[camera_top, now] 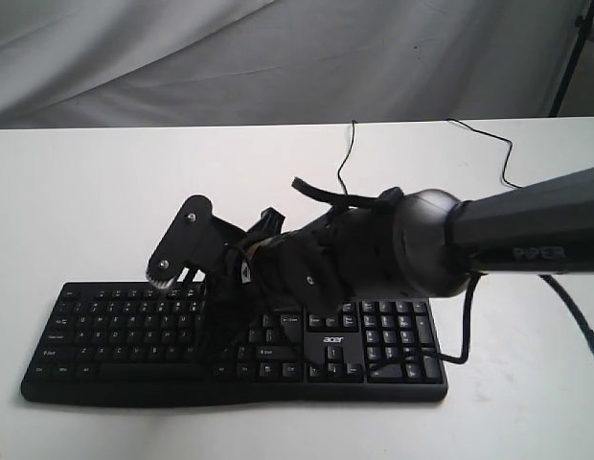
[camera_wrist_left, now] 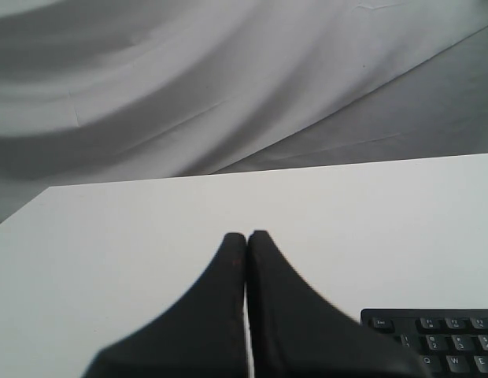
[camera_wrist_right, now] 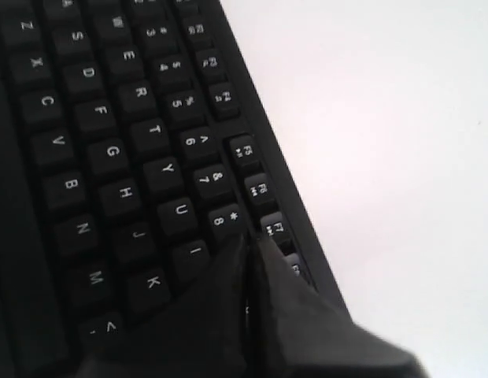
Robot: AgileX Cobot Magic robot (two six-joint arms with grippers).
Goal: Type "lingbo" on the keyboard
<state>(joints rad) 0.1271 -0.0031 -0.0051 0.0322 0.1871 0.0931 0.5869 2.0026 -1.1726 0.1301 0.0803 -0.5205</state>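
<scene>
keyboard (camera_top: 235, 335): black, full-size, white legends, laid flat along the near edge of the worktop (camera_top: 86, 192), a little toward the near left corner; long axis parallel to that edge, number pad and "acer" logo at the right end, letter block at the left end; a thin cable (camera_top: 345, 163) runs from its back toward the far edge.

right fingers (camera_top: 211, 290): pressed together into one blunt tip, pinching nothing; carried by the right arm (camera_top: 508, 240), which reaches in from the right edge and crosses above the number pad and the middle of the keyboard; in the right wrist view the right fingers (camera_wrist_right: 260, 260) sit over the far rows, just beside the 8 key (camera_wrist_right: 220, 219), the i key (camera_wrist_right: 195, 252) and the f7 key (camera_wrist_right: 274, 227); whether they touch a key cannot be told.

governing relation (judged): the letters needed lie on the rows toward the near edge from this tip, all close by; the right arm is the nearer one, so short shifts along and across the long axis should serve.

left fingers (camera_wrist_left: 256, 244): likewise pressed together and empty; above bare worktop off the corner bearing the esc key (camera_wrist_left: 379, 322), apart from the keyboard (camera_wrist_left: 433, 339); not seen in the exterior view.

grey cloth (camera_top: 278, 57) hangs beyond the far edge.
</scene>
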